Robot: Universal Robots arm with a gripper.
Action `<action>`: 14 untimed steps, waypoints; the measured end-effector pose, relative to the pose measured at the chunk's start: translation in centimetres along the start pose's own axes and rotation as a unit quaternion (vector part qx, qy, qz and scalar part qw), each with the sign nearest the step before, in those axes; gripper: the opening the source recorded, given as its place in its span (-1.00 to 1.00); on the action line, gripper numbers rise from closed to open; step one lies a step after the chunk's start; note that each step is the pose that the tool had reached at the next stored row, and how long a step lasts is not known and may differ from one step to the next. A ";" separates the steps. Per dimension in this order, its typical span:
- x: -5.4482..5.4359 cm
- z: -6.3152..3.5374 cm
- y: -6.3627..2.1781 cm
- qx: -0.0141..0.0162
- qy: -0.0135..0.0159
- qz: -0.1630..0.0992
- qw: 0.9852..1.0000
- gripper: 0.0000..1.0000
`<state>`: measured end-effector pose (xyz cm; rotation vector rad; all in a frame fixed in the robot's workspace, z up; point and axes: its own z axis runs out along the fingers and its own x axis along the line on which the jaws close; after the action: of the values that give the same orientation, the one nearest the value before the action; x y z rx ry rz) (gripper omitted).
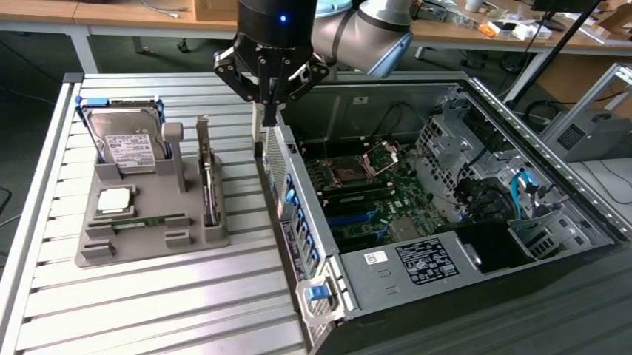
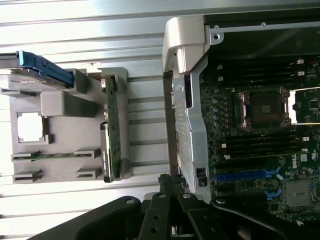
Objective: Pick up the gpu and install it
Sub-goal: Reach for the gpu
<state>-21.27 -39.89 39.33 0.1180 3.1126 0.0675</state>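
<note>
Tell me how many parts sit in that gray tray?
4: hard drive upright at the far end, processor chip flat before it, green memory stick in a slot, gpu on edge nearest the computer case. None seems hidden.

— What is the table (image 1: 177, 303) made of?
— Ribbed bare metal, satin grey. The holder (image 1: 148, 244) on it, at the exterior view's left, looks like matt grey plastic.
— And the parts standing in it?
— The hard drive (image 1: 126, 140) is silvery metal with a white paper label. The gpu (image 1: 209, 181) is a dark board seen edge-on; perhaps slightly glossy, I can hardly judge.
— The computer?
— The case (image 1: 390, 288) is dull sheet metal with a blue plastic tab (image 1: 316, 291). The gripper (image 1: 266, 111) is glossy black.
</note>
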 end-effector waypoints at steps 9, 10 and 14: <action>0.3 0.00 -0.02 0.000 0.000 0.000 1.000 -0.79; 0.3 -0.01 -0.02 0.000 0.000 0.000 1.000 -0.79; 0.5 -0.01 -0.03 0.000 0.000 0.000 1.000 -0.79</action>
<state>-21.74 -39.89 39.33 0.1180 3.1125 0.0676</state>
